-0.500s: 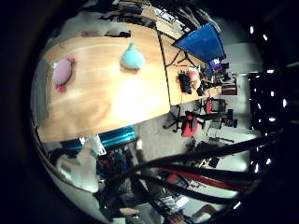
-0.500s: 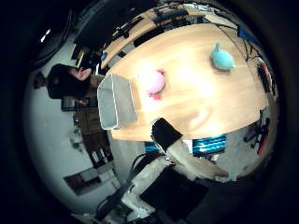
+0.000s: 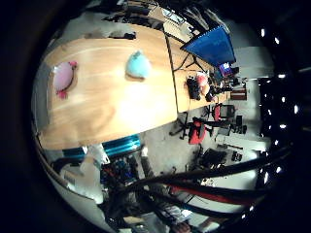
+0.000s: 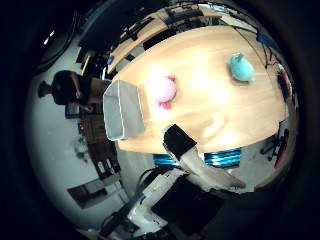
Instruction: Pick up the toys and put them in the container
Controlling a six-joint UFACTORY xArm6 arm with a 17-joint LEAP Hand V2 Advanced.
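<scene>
A pink plush toy (image 4: 162, 90) lies on the wooden table (image 4: 210, 115), right beside an empty grey container (image 4: 122, 110) that stands at the table's end. A teal plush toy (image 4: 241, 68) rests farther along the table, well away from both. My right hand (image 4: 192, 155) hovers high above the table's edge, far from both toys. My other arm, white with a black tip, reaches out straight, and nothing is held.
A second desk with a blue screen (image 3: 211, 46) and red chairs (image 3: 197, 131) stands beyond the table's far end. A teal-blue rack (image 4: 220, 157) sits below the near table edge. A person (image 4: 65, 92) stands close to the container.
</scene>
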